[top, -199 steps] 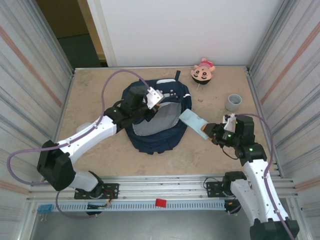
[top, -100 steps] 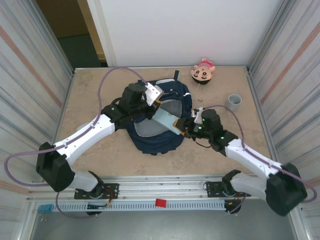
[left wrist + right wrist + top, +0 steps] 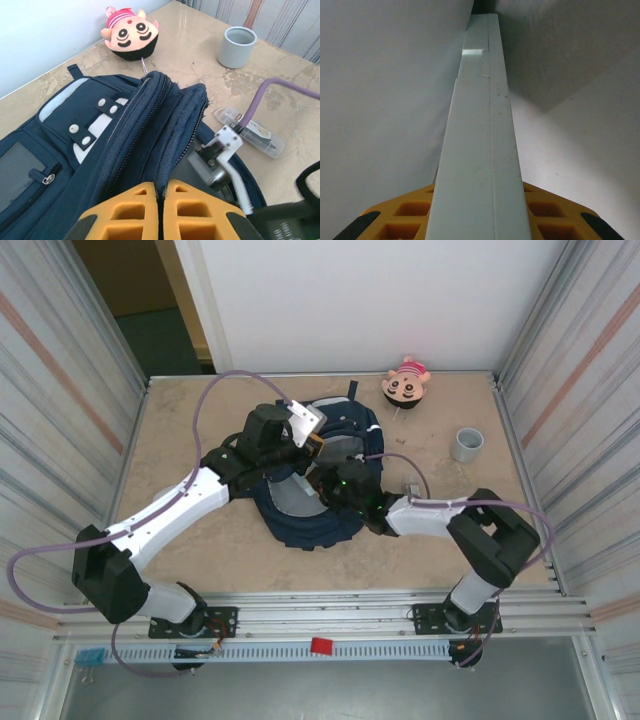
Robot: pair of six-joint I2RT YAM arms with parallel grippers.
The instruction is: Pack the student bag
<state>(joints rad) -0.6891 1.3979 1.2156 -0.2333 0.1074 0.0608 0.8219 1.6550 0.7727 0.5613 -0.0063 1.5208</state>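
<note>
1. My left gripper has its orange jaws pinched tight on the zip rim of the student bag, lifting the mouth open. In its wrist view the rim runs off toward 12 o'clock.
2. My right gripper is clamped narrow on a flat pale box, held edge-on and pointing to 12 o'clock between grey lining walls. From above, that wrist is sunk in the bag's mouth, at about 4 o'clock from the left gripper.
3. The bag lies near the table's centre, front pockets up.
4. I would hold the left lift firm so the rim cannot sag onto the right wrist.
5. I would feed the box along its own long axis. I cannot see the compartment floor, so I would go slowly until it seats.
6. I would let go only once the box is deep, and part the jaws just a little, since the lining is close on both sides.
7. I would back out along the entry line, watching that the purple cable does not catch the zip.
8. Further out, a clear case lies just beside the bag at 3 o'clock. A grey cup stands beyond it, and a plush toy sits between 1 and 2 o'clock. These are probably next.
</note>
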